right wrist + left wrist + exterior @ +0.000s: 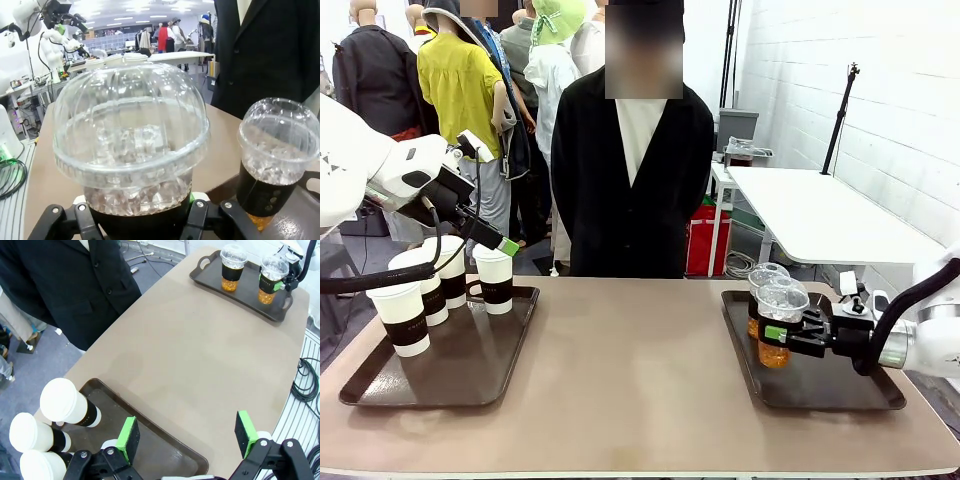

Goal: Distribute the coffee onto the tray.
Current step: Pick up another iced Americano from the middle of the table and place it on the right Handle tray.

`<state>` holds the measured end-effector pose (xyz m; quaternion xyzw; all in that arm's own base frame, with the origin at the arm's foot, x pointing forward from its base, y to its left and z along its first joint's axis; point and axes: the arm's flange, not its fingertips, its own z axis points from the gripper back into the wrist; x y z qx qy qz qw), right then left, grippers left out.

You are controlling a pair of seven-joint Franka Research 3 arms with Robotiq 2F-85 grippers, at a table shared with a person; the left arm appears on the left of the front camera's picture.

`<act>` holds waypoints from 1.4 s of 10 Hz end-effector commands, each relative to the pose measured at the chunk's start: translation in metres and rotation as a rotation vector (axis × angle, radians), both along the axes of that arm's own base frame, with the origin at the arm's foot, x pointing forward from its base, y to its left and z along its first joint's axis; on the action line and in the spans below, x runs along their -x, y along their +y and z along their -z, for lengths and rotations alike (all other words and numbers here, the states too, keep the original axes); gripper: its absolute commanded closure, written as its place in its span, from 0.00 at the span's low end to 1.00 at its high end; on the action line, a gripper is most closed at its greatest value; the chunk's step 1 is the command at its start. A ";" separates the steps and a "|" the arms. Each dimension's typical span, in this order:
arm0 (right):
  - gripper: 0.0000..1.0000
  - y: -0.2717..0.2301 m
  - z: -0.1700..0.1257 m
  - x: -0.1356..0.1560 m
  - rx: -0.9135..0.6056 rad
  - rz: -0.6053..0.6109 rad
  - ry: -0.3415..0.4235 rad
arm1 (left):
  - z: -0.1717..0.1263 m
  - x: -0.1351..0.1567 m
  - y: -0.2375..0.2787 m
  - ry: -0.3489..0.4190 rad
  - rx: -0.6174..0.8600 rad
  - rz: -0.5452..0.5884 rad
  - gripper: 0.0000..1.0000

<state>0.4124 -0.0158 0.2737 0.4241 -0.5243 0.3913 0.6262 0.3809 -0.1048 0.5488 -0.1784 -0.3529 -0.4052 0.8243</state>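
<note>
Right tool (798,331) is clamped on a clear dome-lidded cup (779,322) of amber drink, taking it at the dark band below the lid, so the drink stays upright and the dome is not crushed. In the right wrist view that cup (131,145) sits between the fingers with ice showing under its lid, and a second iced cup (276,156) stands just beside it on the right tray (825,385). From the front, the second one (762,290) stands behind the held cup, nearer the person (635,180) at the far side of the desk (630,390). The held cup's base is over the tray; whether it rests on it or hangs just above, I cannot tell.

Left tool (187,437) stands open and empty, its green pads (127,438) wide apart, raised above the left tray (470,355). On or beside that tray stand four white paper cups with brown sleeves (448,275), grouped toward its far left corner.

Each tray carries one kind of drink. My reading is that the right arm is either setting this cup in its spot or taking it toward the other tray to mix the kinds; the pictures alone do not settle which. The open left tool is idle, holding still above its tray.
</note>
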 end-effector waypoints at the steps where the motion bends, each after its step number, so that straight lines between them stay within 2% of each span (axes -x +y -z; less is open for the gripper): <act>1: 0.39 -0.006 0.012 -0.007 -0.044 -0.018 -0.066 | 0.001 0.000 0.002 0.008 0.006 0.003 0.00; 4: 0.39 -0.010 0.029 -0.012 -0.071 -0.003 -0.090 | 0.001 0.000 0.002 0.008 0.006 0.003 0.00; 11: 0.39 -0.008 0.051 -0.021 -0.070 0.019 -0.010 | 0.001 0.000 0.002 0.008 0.006 0.003 0.00; 13: 0.00 -0.007 0.051 -0.020 -0.072 0.017 0.022 | 0.001 0.000 0.002 0.008 0.006 0.003 0.00; 14: 0.00 -0.009 0.050 -0.016 -0.069 0.021 0.039 | 0.001 0.000 0.002 0.008 0.006 0.003 0.00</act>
